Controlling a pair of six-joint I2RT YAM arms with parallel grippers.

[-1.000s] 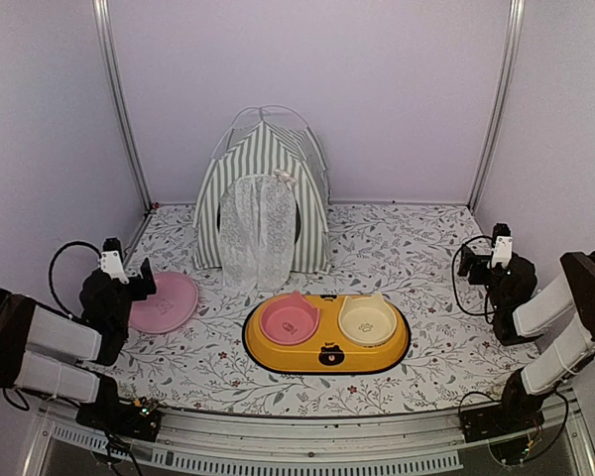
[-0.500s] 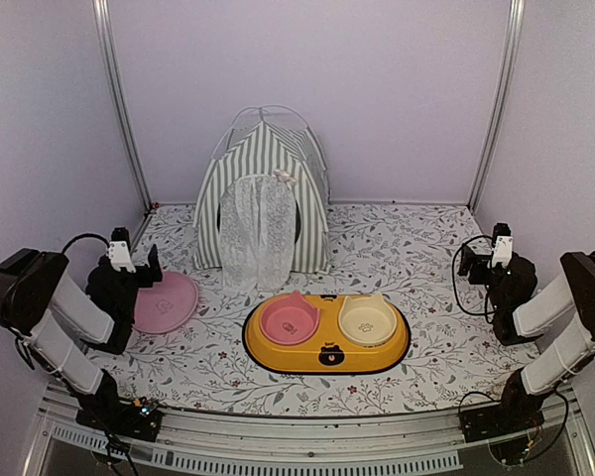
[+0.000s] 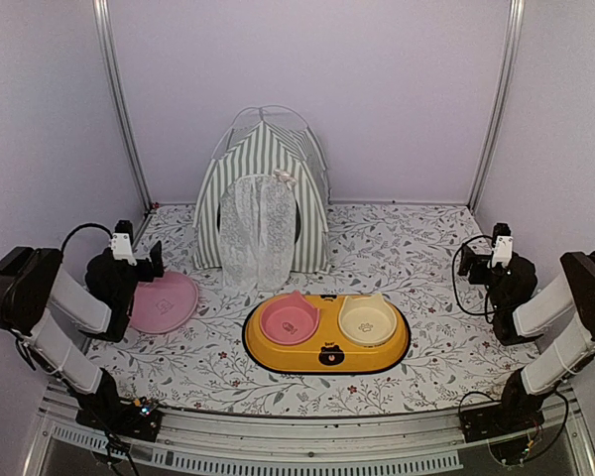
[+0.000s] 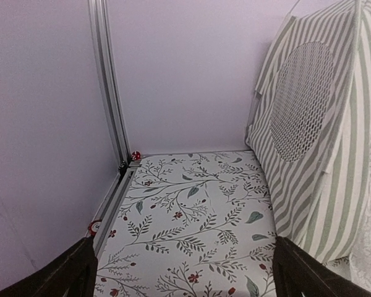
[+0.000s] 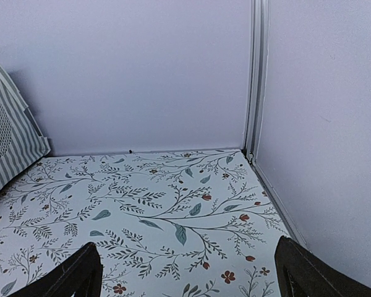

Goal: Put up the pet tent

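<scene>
The pet tent (image 3: pixel 263 198), a grey-green and white striped teepee with a white lace door curtain, stands upright at the back middle of the table. Its striped side with a round mesh window fills the right of the left wrist view (image 4: pixel 315 142), and its edge shows at the far left of the right wrist view (image 5: pixel 9 154). My left gripper (image 3: pixel 144 260) is open and empty at the left edge, above a pink dish, left of the tent. My right gripper (image 3: pixel 479 260) is open and empty at the right edge, far from the tent.
A pink dish (image 3: pixel 164 302) lies at the left. A yellow double feeder (image 3: pixel 325 333) with a pink bowl and a cream bowl sits front middle. Metal frame posts (image 3: pixel 119 109) and lilac walls enclose the floral-patterned table.
My left arm has risen and pulled its gripper slightly up and to the right beside the pink dish. The right arm and the tent have not moved.
</scene>
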